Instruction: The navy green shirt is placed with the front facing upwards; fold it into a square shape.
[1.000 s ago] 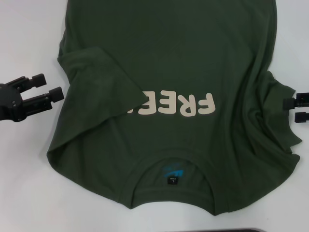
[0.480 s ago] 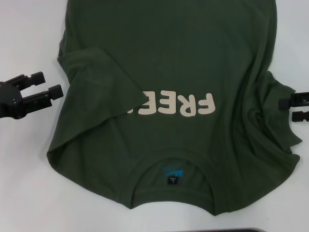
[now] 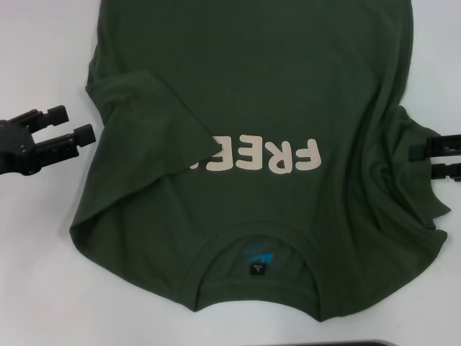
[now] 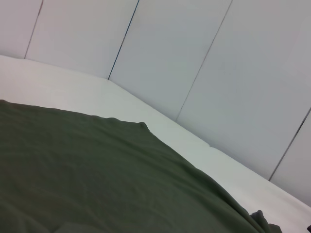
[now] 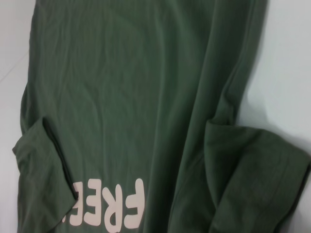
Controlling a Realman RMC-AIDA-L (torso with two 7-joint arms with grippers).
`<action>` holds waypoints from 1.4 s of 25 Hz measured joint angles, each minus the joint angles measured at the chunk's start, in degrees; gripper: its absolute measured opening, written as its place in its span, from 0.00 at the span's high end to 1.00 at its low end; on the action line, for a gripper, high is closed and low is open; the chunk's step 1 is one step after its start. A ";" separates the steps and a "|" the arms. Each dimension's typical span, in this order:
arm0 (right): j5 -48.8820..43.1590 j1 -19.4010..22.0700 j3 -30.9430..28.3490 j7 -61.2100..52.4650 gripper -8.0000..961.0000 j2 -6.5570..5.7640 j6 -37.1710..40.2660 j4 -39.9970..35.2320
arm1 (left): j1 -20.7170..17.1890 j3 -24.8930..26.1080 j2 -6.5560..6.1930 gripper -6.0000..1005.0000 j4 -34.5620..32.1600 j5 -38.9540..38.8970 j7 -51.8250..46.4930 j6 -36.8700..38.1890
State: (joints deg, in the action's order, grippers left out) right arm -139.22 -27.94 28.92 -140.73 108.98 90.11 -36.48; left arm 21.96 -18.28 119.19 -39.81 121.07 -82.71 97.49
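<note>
Item: navy green shirt (image 3: 252, 151), front up, flat on white table (image 3: 43, 238). Long axis runs near-to-far from me; collar (image 3: 256, 241) at my near end w/ black neck label (image 3: 258, 269) inside it, hem end passes out of head view at the far side. Cream "FREE!" lettering (image 3: 263, 157) reads upside down from my side, partly covered. Left sleeve (image 3: 148, 122) is folded in over the chest, its edge lying across the end of the lettering; right sleeve (image 3: 421, 180) is still spread out sideways, rumpled. My left gripper (image 3: 68, 126): just beside the shirt's left edge, level w/ the folded sleeve, not touching cloth; fingers parted, nothing between them. My right gripper (image 3: 425, 160): at the shirt's right sleeve, level w/ the lettering, fingertips over the sleeve's cloth; fingers apart w/ a gap, nothing pinched that I can see; can't tell if the lower finger touches the fabric. Edges: shirt's left side edge straight after the fold, near-left shoulder corner (image 3: 75, 229) sticks out; right side wavy w/ creases running toward the sleeve. Open room: bare table left of the shirt around my left gripper, also a bare strip near me below the collar. Left wrist view: shirt surface (image 4: 97, 184), table strip and panelled wall (image 4: 194, 63) beyond the shirt.
</note>
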 joint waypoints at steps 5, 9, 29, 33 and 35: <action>0.00 -0.01 0.00 -0.07 0.16 -0.01 -0.45 0.81 | -0.02 0.00 0.07 0.16 0.00 -0.03 0.01 -0.64; 0.07 -0.08 0.00 -0.42 0.16 0.01 -0.31 1.48 | 0.05 0.00 0.07 0.16 0.00 -0.05 0.13 -0.65; 0.10 -0.27 -0.01 -1.48 0.18 -0.64 0.90 2.09 | 0.40 0.00 0.16 0.16 0.00 -0.05 -0.09 -1.34; 0.17 -0.75 0.00 -1.36 0.19 0.05 0.38 2.15 | 0.20 0.00 0.16 0.16 0.00 -0.05 -0.08 -1.34; 0.16 -0.86 0.00 -1.34 0.20 0.25 0.16 2.20 | 0.11 0.00 0.16 0.16 0.00 -0.05 -0.04 -1.34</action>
State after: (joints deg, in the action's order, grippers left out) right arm -139.06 -28.80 28.92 -142.07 109.23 90.27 -34.28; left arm 22.07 -18.28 119.35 -39.81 121.02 -82.74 96.15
